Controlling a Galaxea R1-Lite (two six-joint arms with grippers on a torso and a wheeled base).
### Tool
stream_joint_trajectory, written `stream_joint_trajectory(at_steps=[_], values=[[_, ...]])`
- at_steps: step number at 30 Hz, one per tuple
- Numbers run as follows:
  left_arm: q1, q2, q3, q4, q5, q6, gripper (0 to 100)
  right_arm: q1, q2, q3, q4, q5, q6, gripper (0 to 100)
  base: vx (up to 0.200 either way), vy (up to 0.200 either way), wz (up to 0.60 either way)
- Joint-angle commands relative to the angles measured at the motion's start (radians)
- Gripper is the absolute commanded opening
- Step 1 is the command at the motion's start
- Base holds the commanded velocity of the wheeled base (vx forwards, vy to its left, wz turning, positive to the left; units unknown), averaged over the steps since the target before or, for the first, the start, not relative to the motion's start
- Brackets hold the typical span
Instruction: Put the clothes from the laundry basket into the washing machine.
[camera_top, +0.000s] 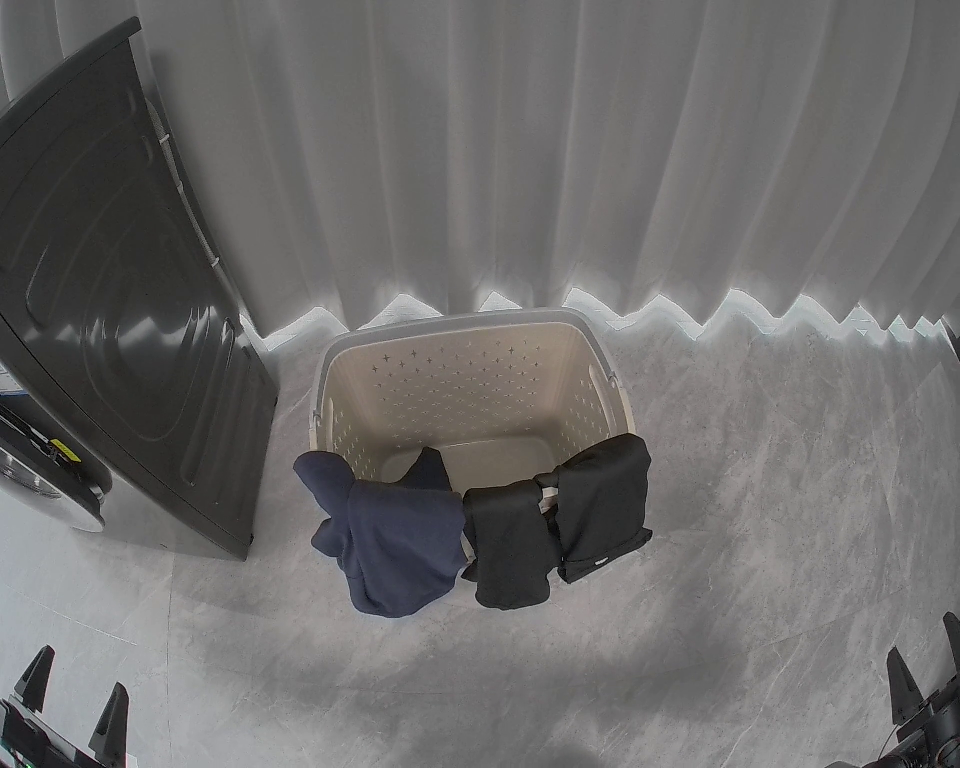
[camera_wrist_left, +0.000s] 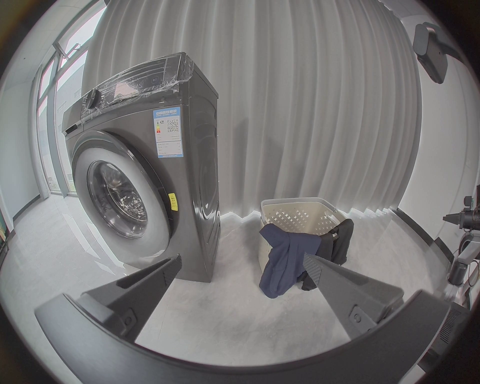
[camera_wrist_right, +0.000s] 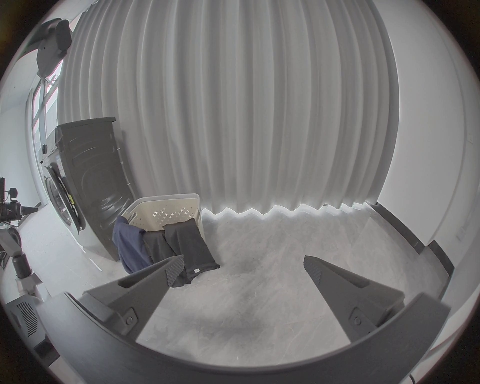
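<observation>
A beige laundry basket (camera_top: 470, 395) stands on the floor in front of the curtain. Over its near rim hang a navy garment (camera_top: 390, 540) and two black garments (camera_top: 510, 545) (camera_top: 603, 505). The dark grey washing machine (camera_top: 110, 310) stands to the left, its round door (camera_wrist_left: 117, 200) ajar. My left gripper (camera_top: 70, 695) is low at the near left, open and empty, well short of the basket (camera_wrist_left: 300, 215). My right gripper (camera_top: 925, 665) is at the near right, open and empty. The basket (camera_wrist_right: 162, 212) and clothes (camera_wrist_right: 165, 245) lie far to its left.
A grey pleated curtain (camera_top: 560, 150) runs behind the basket. The grey marble-look floor (camera_top: 780, 500) stretches wide to the right and in front of the basket. A wall with a dark skirting (camera_wrist_right: 410, 235) closes the far right.
</observation>
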Motion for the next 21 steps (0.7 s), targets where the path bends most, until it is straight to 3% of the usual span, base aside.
stream_joint_trajectory(at_steps=[1,21], values=[[0.0,-0.015,0.016,0.0,0.0,0.0,100,0.0,-0.012,0.018,0.0,0.0,0.0,100,0.0,0.2,0.0],[0.0,-0.015,0.018,0.0,0.003,-0.013,100,-0.002,-0.01,0.018,0.0,0.0,0.0,100,0.0,0.2,0.0]])
